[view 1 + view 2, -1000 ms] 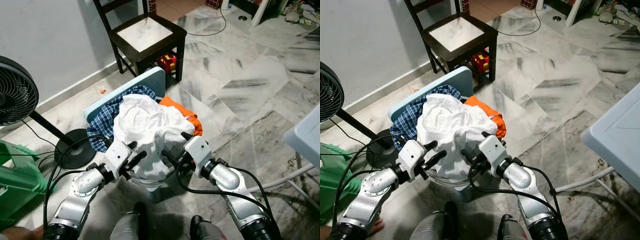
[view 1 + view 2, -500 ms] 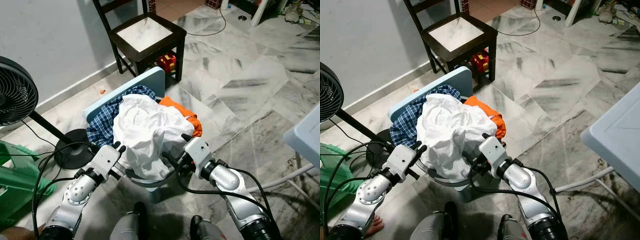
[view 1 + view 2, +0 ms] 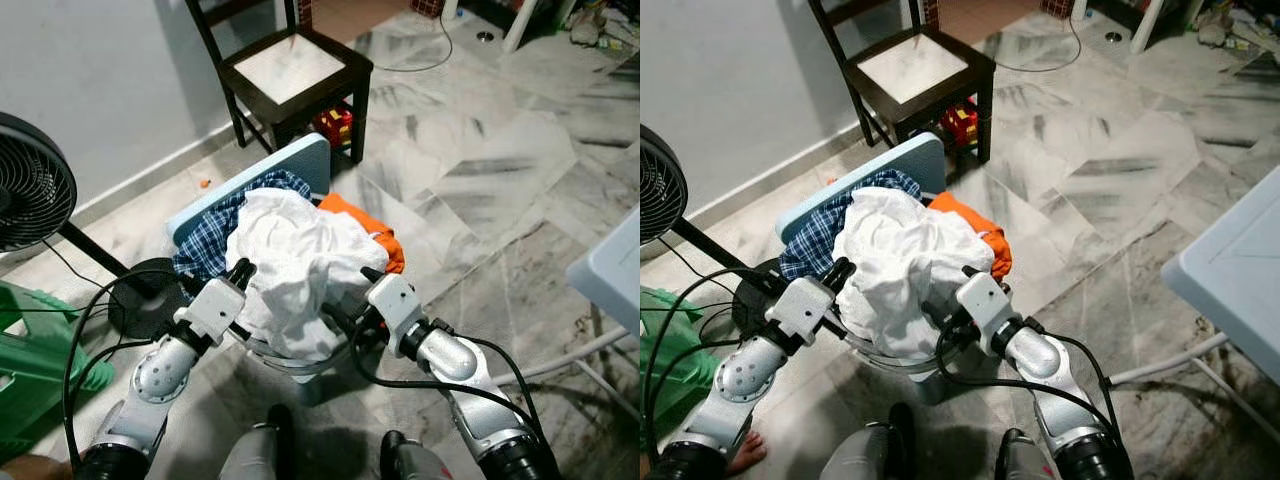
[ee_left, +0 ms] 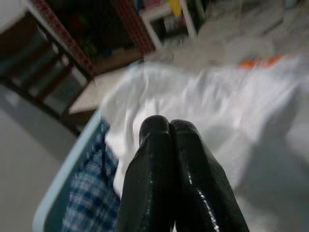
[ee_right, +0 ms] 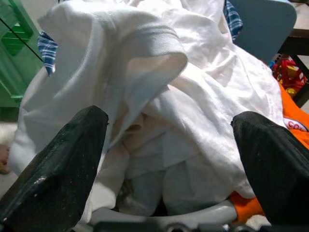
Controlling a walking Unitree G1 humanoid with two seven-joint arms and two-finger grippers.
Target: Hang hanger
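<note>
A laundry basket (image 3: 300, 362) stands on the marble floor (image 3: 480, 170) before a chair (image 3: 290, 70), fan (image 3: 35, 195) nearby. Left gripper (image 3: 238, 272), jaws pressed together, and right gripper (image 3: 345, 300), jaws spread, flank the white cloth (image 3: 295, 260); the hanger cannot be made out.

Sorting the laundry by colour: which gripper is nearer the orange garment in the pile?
Right. The right gripper sits at the pile's near right edge, just below the orange garment. The left gripper is across the crumpled white cloth, beside the blue checked shirt.

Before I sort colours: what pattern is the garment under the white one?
Blue-and-white plaid garment, clearest in the left eye view.
</note>
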